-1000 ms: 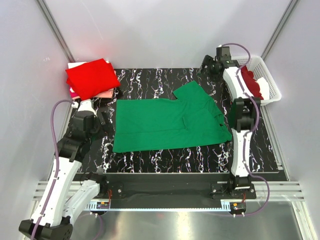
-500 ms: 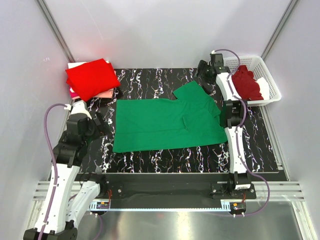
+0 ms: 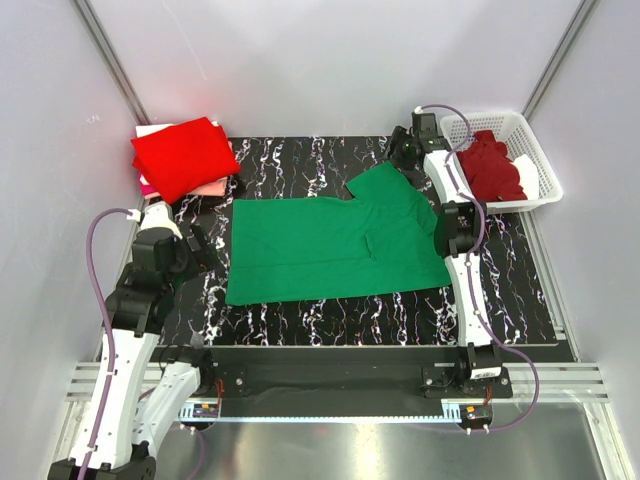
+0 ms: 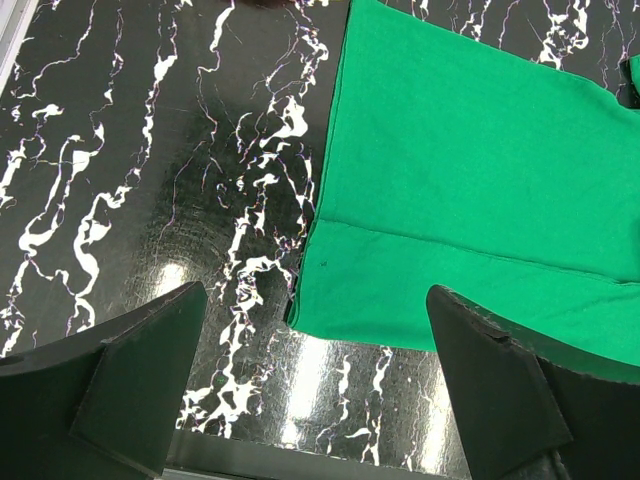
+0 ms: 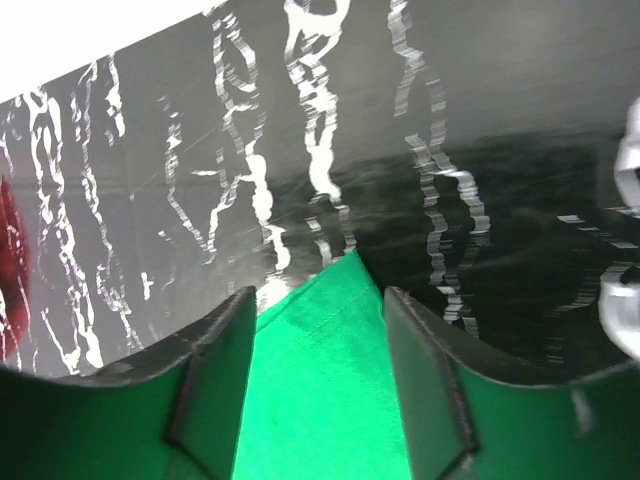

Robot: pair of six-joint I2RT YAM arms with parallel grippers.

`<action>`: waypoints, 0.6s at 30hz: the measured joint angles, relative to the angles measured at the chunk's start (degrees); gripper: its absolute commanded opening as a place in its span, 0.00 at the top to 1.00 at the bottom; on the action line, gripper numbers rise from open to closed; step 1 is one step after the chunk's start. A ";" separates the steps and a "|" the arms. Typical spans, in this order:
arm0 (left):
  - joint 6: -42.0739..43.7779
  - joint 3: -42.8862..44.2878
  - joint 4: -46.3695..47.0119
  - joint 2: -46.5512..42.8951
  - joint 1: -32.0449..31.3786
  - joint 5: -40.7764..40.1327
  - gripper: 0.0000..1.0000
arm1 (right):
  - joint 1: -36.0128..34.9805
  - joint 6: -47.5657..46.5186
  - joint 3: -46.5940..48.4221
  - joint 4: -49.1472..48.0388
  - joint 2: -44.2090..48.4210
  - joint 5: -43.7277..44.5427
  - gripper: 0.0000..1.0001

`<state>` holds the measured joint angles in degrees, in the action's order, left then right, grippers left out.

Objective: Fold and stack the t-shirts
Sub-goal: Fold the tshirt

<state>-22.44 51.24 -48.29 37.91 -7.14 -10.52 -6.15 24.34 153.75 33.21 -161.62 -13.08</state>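
Observation:
The emerald green t-shirt (image 3: 335, 245) lies spread on the black marbled mat, one sleeve pointing to the far right. My right gripper (image 3: 398, 160) is open over that sleeve's far tip (image 5: 330, 350), a finger on each side of it. My left gripper (image 3: 203, 243) is open and empty by the shirt's left edge; its wrist view shows the near left corner (image 4: 320, 310) between the fingers. A folded bright red t-shirt (image 3: 183, 156) lies on a pale pink one at the far left. A dark maroon t-shirt (image 3: 490, 166) sits in the basket.
A white lattice basket (image 3: 535, 150) stands at the far right corner, on the mat. The black marbled mat (image 3: 320, 315) ends at a metal rail near the arm bases. Grey walls close in on both sides.
My right arm has come down to the green shirt's far sleeve. My left gripper is still near the shirt's left edge.

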 measured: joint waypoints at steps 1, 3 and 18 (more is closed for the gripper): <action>0.00 0.00 0.00 0.00 0.04 0.00 0.01 | -0.42 0.11 0.00 -0.09 -0.11 -0.04 0.43; 0.00 0.00 0.00 0.00 0.09 0.00 0.01 | -1.09 0.15 -0.02 -0.37 -0.24 -0.04 0.51; 0.00 -0.02 0.00 -0.44 0.48 0.04 0.01 | -2.32 0.37 -0.50 0.96 -0.59 0.15 1.00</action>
<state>-22.44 51.22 -48.29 37.47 -6.66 -10.48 -8.47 24.71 153.25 34.17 -162.21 -12.93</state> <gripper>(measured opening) 0.987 0.011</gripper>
